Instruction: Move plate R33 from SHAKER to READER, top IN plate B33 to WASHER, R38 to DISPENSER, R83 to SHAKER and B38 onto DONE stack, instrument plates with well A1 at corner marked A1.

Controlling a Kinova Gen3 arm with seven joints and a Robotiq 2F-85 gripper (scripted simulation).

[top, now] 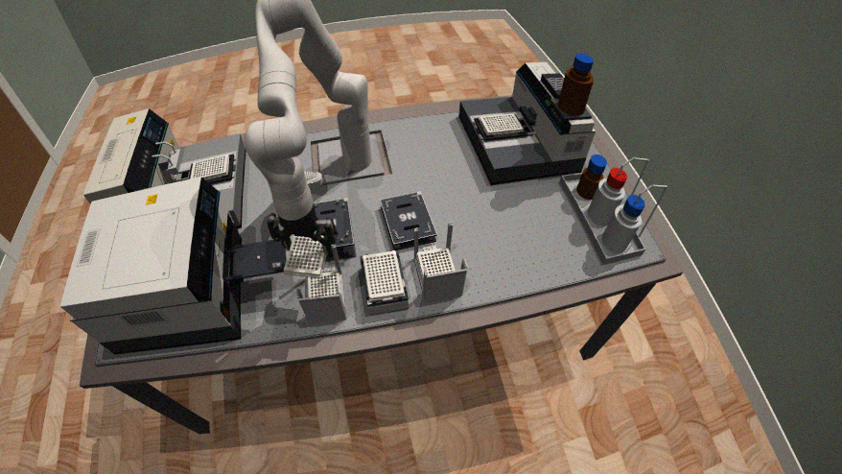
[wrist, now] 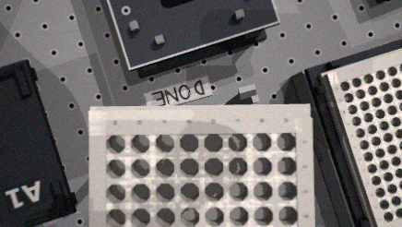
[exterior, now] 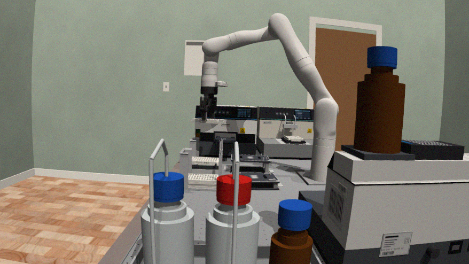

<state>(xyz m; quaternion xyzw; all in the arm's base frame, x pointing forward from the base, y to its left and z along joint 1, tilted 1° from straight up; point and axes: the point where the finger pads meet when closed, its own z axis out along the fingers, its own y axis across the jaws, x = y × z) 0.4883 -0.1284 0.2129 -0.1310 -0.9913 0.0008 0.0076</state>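
My gripper [top: 301, 238] [exterior: 207, 115] is shut on a white well plate [top: 305, 255] [exterior: 209, 121] [wrist: 200, 175], taken to be B38, and holds it level and high above the deck. The plate hangs just beside the READER's dark tray [top: 256, 259] [wrist: 28, 161], which is bare and marked A1. It hangs over the DONE rack [top: 322, 306], which holds one plate [top: 323, 285]. The DONE label [wrist: 180, 93] lies on the deck just past the held plate. The rack is hidden under the plate in the wrist view.
The RG nest [top: 339, 220] [wrist: 194, 28] lies behind the DONE rack and N6 [top: 407, 218] to its right. A plate [top: 383, 275] [wrist: 369, 138] sits on the SHAKER, with the IN rack [top: 438, 276] beyond. Other plates [top: 210, 166] [top: 500, 124] sit on the back instruments. Bottles [top: 615, 197] stand at the right.
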